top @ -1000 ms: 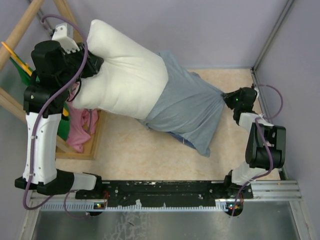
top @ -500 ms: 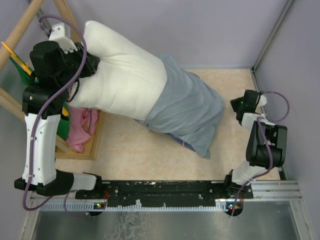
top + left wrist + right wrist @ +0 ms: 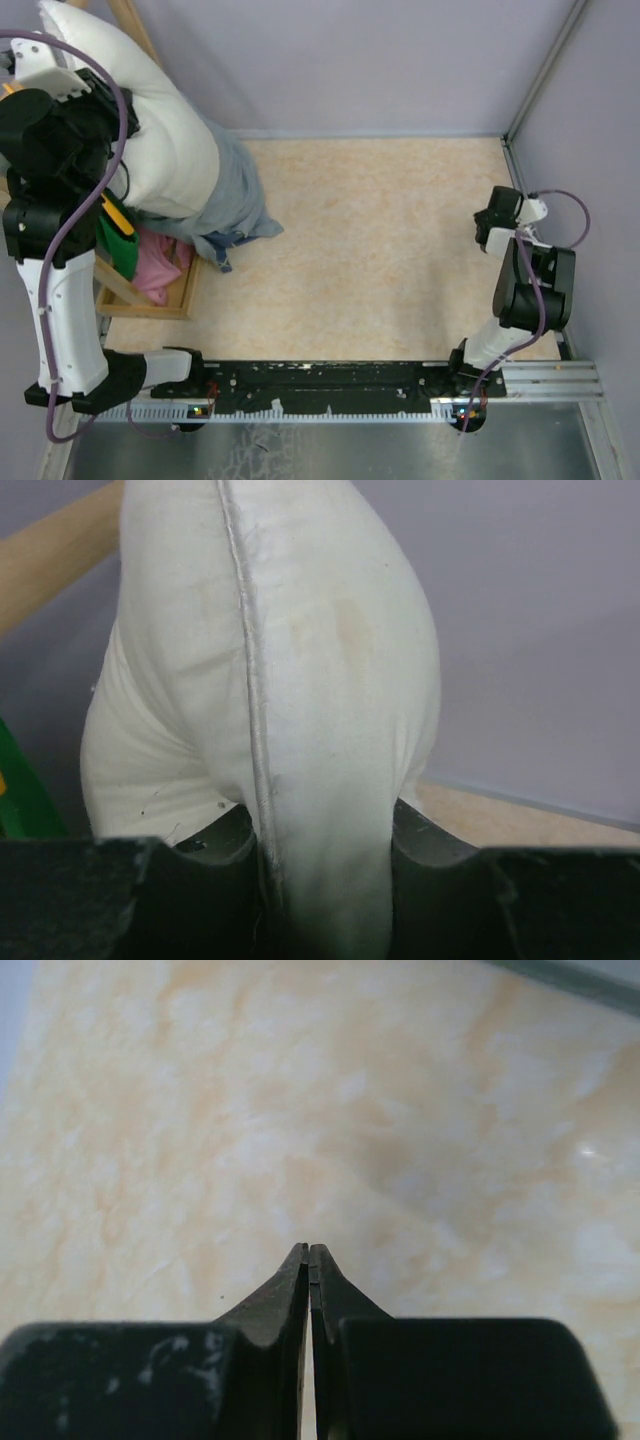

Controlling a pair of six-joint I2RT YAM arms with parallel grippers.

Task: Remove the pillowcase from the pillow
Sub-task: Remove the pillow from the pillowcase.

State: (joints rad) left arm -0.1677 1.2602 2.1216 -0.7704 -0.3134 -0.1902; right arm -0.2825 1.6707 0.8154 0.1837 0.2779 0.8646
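The white pillow (image 3: pixel 150 130) is lifted at the far left, its top end high in the corner. The pillowcase (image 3: pixel 232 205), showing its blue-grey inside, hangs bunched round the pillow's lower end, with a navy edge touching the table. My left gripper (image 3: pixel 95 95) is shut on the pillow's seamed edge; in the left wrist view the pillow (image 3: pixel 300 680) fills the middle of the frame, pinched between both fingers. My right gripper (image 3: pixel 492 222) is shut and empty at the right, over bare table (image 3: pixel 310 1255).
A wooden frame (image 3: pixel 130 30) and a wooden box (image 3: pixel 150 305) stand at the left, with a pink cloth (image 3: pixel 160 265) in the box and a green cloth (image 3: pixel 115 245) on the frame. A metal rail (image 3: pixel 340 378) runs along the near edge. Walls enclose the table.
My left arm has swung the pillow up and far left. The pillowcase has left my right gripper, slid left and bunched at the pillow's lower end. My right gripper has drawn back, shut.
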